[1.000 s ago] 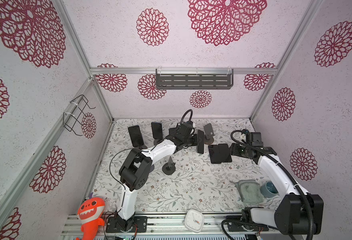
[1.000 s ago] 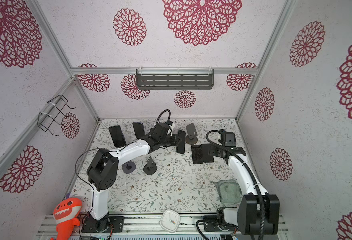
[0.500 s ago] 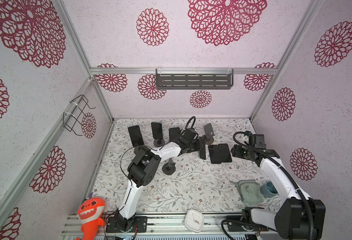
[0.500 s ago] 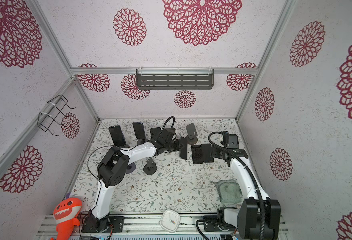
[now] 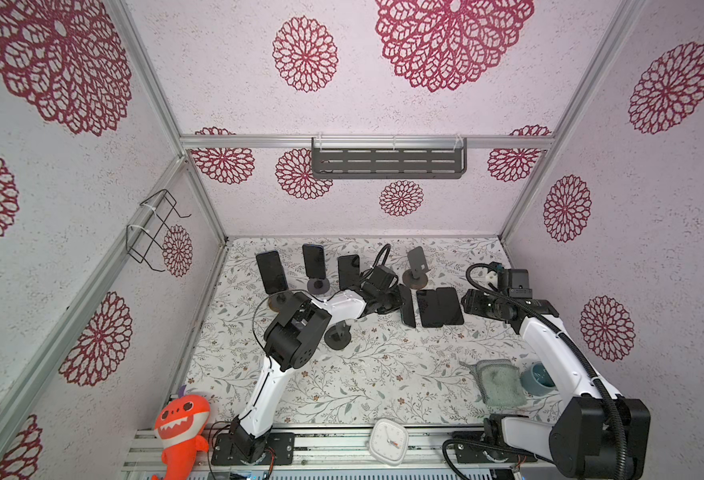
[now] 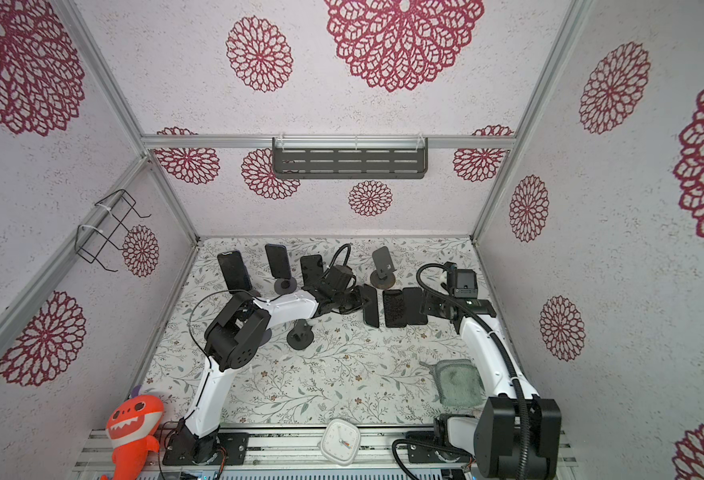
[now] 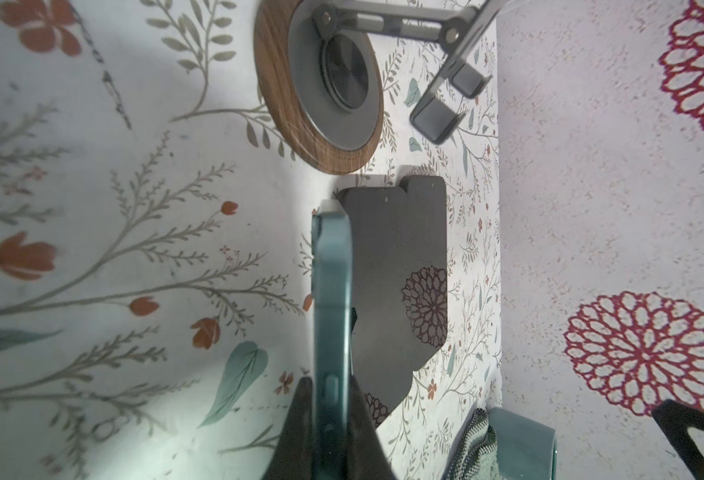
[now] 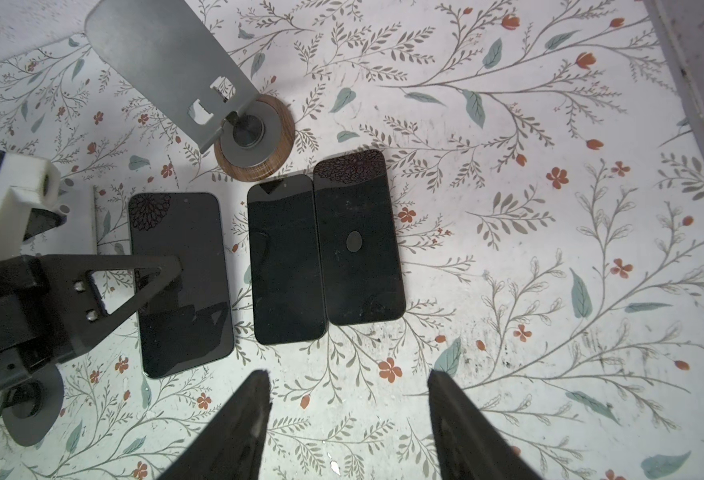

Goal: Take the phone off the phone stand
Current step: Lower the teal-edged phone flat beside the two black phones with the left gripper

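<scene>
Left wrist view: left claw [image 7: 329, 386] is clenched on the phone [image 7: 331, 291], held edge-on, clear of the empty stand [image 7: 321, 83] and just beside two phones [image 7: 400, 270] lying flat on the desk [image 7: 134, 208]. In both top views the phone sits tilted. Right claw [image 8: 348, 374] is released and empty, near the flat pair.

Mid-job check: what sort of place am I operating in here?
Probably a purpose-built robot test cell, not a home: an aluminium frame holds patterned wall panels, robot arms are bolted to a front rail, and phones on stands are laid out as props.
</scene>
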Robot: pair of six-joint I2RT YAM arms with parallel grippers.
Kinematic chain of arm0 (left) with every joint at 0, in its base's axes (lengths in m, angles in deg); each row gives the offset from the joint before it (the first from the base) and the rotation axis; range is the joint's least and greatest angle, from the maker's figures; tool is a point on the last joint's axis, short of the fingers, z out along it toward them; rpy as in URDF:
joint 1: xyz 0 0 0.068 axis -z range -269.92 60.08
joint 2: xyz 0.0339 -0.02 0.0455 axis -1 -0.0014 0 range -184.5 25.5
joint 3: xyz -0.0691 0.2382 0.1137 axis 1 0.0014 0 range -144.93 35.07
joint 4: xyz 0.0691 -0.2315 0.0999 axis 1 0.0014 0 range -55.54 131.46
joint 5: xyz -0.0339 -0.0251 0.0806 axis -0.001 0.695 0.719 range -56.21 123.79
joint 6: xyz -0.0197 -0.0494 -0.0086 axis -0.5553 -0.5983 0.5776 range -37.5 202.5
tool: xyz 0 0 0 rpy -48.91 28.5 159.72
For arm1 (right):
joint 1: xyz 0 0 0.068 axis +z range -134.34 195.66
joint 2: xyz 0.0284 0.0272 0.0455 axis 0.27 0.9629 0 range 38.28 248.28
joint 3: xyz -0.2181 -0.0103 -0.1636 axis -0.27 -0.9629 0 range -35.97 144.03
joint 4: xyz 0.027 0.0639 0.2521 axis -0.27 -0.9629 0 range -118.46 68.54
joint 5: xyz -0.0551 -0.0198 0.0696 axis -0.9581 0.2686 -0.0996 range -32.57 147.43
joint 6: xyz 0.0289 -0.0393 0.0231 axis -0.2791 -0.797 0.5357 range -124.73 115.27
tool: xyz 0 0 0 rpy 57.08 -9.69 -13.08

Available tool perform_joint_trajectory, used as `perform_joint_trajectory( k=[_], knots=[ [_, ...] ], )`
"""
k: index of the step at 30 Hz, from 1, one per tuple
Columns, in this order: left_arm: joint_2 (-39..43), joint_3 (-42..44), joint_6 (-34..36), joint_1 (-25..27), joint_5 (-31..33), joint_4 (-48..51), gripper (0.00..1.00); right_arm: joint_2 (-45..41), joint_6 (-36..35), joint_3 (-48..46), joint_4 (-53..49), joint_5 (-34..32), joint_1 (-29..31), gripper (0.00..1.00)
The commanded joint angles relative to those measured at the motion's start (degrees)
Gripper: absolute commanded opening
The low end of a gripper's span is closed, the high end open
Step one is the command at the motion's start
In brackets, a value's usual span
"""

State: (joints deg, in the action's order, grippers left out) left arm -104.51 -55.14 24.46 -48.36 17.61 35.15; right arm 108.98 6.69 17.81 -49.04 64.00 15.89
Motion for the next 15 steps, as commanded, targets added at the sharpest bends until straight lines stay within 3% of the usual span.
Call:
perform_joint_trajectory(
  k=[1,15],
  knots=[
    [-0.4,-1.0,-1.7,0.7,-0.5,-2.7,0.0,-0.7,-1.2,-0.1,1.0,1.1,-0.3,0.64],
    [-3.8,-2.5,-3.1,0.8,-0.8,-3.3,0.02,0.4,-1.4,-0.2,1.2,1.4,-0.4,0.64]
  ],
)
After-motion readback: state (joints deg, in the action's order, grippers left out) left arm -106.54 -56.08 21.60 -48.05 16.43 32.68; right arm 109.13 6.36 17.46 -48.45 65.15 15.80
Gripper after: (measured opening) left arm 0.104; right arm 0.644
